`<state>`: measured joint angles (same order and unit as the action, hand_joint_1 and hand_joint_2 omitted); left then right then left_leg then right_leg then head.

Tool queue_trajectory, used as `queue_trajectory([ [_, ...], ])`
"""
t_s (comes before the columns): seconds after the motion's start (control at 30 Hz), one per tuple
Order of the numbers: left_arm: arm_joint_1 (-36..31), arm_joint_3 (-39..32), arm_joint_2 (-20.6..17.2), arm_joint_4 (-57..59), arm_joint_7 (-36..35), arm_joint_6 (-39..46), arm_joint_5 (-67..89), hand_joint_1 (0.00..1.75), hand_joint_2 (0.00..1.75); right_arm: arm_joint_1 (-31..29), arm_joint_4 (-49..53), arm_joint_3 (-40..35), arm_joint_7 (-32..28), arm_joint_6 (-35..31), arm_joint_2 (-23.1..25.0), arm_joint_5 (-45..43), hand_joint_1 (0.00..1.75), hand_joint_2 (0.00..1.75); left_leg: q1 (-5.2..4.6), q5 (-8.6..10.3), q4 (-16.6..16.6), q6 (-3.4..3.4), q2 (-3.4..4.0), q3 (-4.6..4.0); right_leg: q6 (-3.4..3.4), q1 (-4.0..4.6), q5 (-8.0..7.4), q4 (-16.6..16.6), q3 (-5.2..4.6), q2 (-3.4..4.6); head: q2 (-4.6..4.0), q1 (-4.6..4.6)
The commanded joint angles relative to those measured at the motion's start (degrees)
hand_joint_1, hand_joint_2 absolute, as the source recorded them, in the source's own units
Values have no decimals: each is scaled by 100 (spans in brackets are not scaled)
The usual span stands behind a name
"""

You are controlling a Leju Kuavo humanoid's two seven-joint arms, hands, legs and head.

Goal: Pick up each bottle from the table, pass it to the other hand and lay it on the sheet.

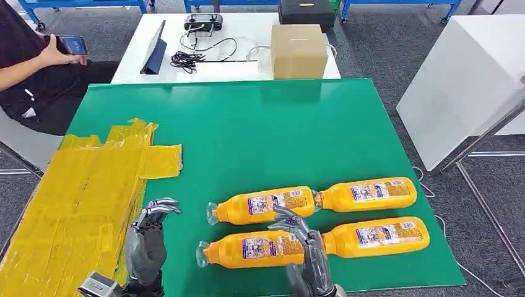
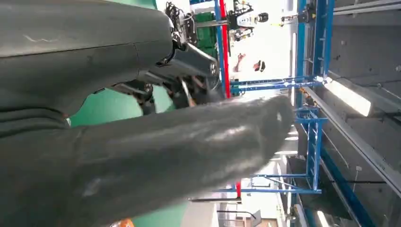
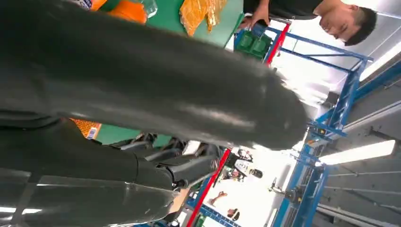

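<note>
Head view: green table (image 1: 260, 136) fills mid frame, grey floor around it. Yellow sheet (image 1: 80, 198) lies along its left side, crinkled, a tab sticking right. Beyond the far edge, a white table (image 1: 241, 68) with a cardboard box (image 1: 299, 51), a black cable (image 1: 189, 60), a tablet (image 1: 155, 48) on edge and a controller (image 1: 203, 22). A person (image 1: 31, 68) sits upper left holding a phone (image 1: 71, 44). White cabinet (image 1: 461, 80) at right.

Four orange bottles lie flat, lower centre-right, in two rows, long axes running left-right. Upper left bottle (image 1: 263, 205) and lower left bottle (image 1: 251, 249) point caps left. Upper right bottle (image 1: 368, 193) and lower right bottle (image 1: 377, 237) point necks left, toward the others' bases. Label text too small to read.

Left hand (image 1: 148, 238) sits lower left at the sheet's edge, fingers curled loosely, holding nothing. Right hand (image 1: 306, 250) is lower centre over the lower left bottle, fingers spread, not gripping.

Left wrist view: left hand's thumb (image 2: 189, 151) blurred across frame, green table behind, blue racking at right.

Right wrist view: right hand's thumb (image 3: 156, 90), orange bottle and yellow sheet at top, person upper right.
</note>
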<state>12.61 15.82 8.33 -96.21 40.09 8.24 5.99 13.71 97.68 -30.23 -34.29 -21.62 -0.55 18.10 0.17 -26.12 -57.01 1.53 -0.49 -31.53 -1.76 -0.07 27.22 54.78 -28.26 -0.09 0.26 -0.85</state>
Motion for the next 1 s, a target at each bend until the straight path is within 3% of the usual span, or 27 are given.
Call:
queue_trajectory([
  [0.03,-129,35,-64,265,-9,2,-96,0,0,-48,33,-109,187,24,-108,150,0,175,0,0,4,-3,-1,5,-1,0,0,-6,7,-3,0,0],
  [0.23,-44,-57,-41,263,-9,-24,-133,0,0,-98,-77,-640,1756,-637,-504,2240,0,175,1,0,8,-7,6,11,0,3,-3,-12,14,2,0,0],
  [0.53,-70,-139,29,334,-9,-229,-153,0,0,-506,-346,-1457,2857,-513,-1040,3156,0,175,-1,0,7,-3,9,9,-1,1,-4,-10,11,8,0,2],
  [1.0,68,-406,126,251,-9,-390,-222,0,0,-385,99,-1653,3901,-454,-1535,4055,0,175,-1,-3,4,-4,8,8,-1,1,-1,-8,11,6,0,0],
])
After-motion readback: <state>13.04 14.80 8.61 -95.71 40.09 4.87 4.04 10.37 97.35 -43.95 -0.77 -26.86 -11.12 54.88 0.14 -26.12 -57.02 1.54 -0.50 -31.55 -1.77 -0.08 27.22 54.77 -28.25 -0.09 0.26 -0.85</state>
